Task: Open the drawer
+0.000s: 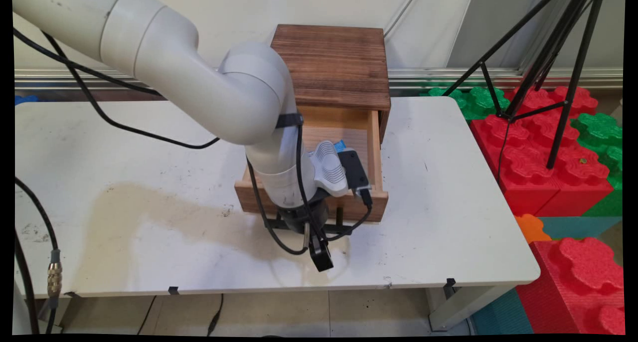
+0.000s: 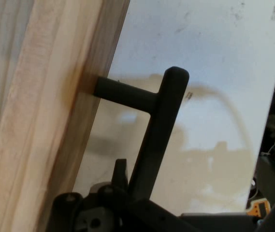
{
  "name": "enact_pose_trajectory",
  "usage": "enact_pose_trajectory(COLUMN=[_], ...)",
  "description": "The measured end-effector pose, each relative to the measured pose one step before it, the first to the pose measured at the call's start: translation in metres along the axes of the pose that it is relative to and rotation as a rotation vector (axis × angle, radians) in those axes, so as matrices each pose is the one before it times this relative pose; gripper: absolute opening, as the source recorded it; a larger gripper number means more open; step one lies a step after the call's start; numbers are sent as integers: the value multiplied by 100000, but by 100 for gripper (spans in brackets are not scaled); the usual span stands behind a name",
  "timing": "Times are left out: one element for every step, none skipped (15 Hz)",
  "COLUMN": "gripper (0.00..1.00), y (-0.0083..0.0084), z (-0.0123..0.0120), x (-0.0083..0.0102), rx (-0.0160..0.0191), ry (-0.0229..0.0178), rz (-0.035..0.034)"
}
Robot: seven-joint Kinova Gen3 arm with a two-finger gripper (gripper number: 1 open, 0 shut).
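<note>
Pincer [image 1: 319, 255] low at drawer front [image 1: 359, 207], over white table [image 1: 149, 222]; fingers' spread cannot be told. Black handle bar [image 2: 159, 130] plain only in hand view, running down into linkage. Open drawer [image 1: 339, 132] under dark wooden box [image 1: 331, 65] seen only from main view.

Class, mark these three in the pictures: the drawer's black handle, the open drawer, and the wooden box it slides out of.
black handle [image 2: 159, 130], hand view, middle of its bar.
open drawer [image 1: 375, 147], main view, its right side wall.
wooden box [image 1: 331, 65], main view, middle of its dark top.
</note>
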Motion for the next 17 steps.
enact_pose_trajectory(gripper=[100, 100, 100, 100, 100, 100, 100, 100, 100, 100, 100, 100, 100, 100, 100, 100, 100], y=[233, 148, 203, 125, 178, 186, 165, 121, 72, 103, 85, 84, 66, 98, 58, 92, 99], z=[-53, -29, -43, -24, -35, -30, -28, -23, -15, -21, -12, -20, -14, -25, -18, -32, -40], x=[-49, -28, -42, -31, -41, -59, -48, -54, -49, -62, -56, -67, -56, -71, -50, -65, -60], rx=[-146, -130, -110, -73, -121, -106, -71, -18, -18, -50, -36, -70, -54, -69, -19, -38, 9], ry=[-60, -14, -33, -30, -10, -69, -17, -48, -36, -28, -83, -94, -77, -59, -33, -45, 27], rz=[-123, -122, -95, -89, -115, -185, -145, -152, -143, -124, -95, -202, -109, -154, -116, -157, -81])
